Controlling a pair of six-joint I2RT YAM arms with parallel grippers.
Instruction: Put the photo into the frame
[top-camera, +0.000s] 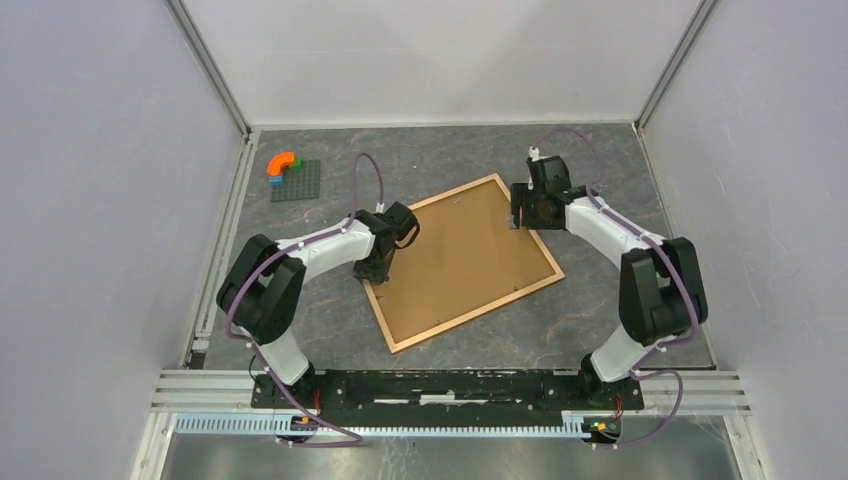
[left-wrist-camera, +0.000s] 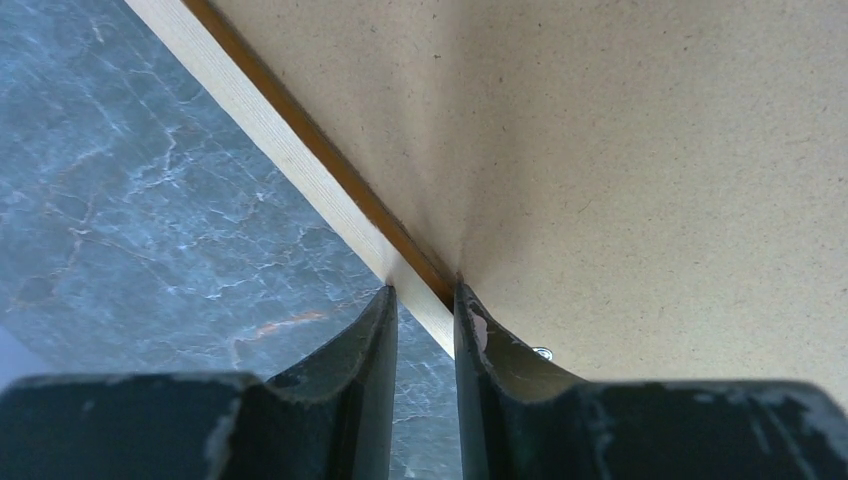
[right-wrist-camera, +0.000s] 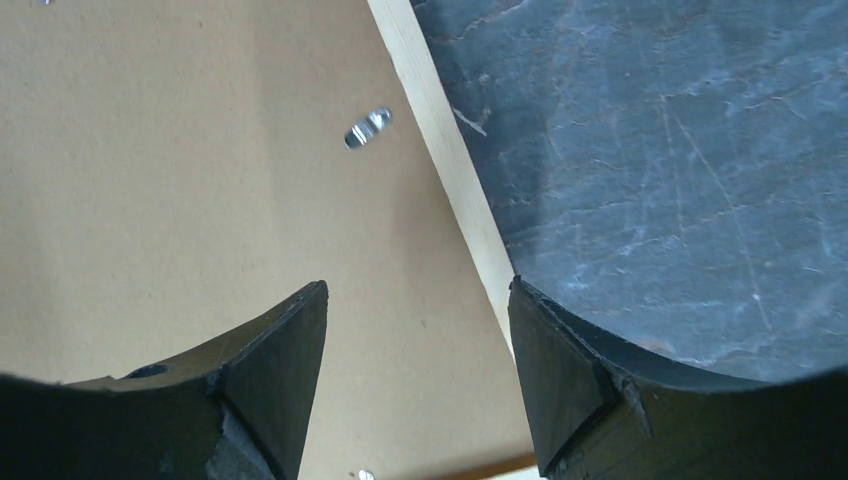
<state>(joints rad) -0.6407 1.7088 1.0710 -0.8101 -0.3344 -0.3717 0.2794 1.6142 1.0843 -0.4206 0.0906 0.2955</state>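
Light brown thin rectangular wooden picture frame (top-camera: 478, 312), one only, lies flat and back side up near the middle of the dark grey marbled desk (top-camera: 450, 150), turned askew so that one corner points toward the far edge. One plain brown flat backing board (top-camera: 460, 260) fills it. The left gripper (left-wrist-camera: 422, 292) sits at the frame's left side with its two fingers pinching the narrow moulding, one finger on the desk side and one on the board side. The right gripper (right-wrist-camera: 418, 283) hangs over the frame's far right side, its two fingers spread wide, one above the board and one above the desk. One small silver metal tab (right-wrist-camera: 368, 127) shows on the board just inside the moulding there. Near the desk's far left corner lies one dark grey studded plate (top-camera: 297, 186) carrying one orange curved block (top-camera: 284, 161).
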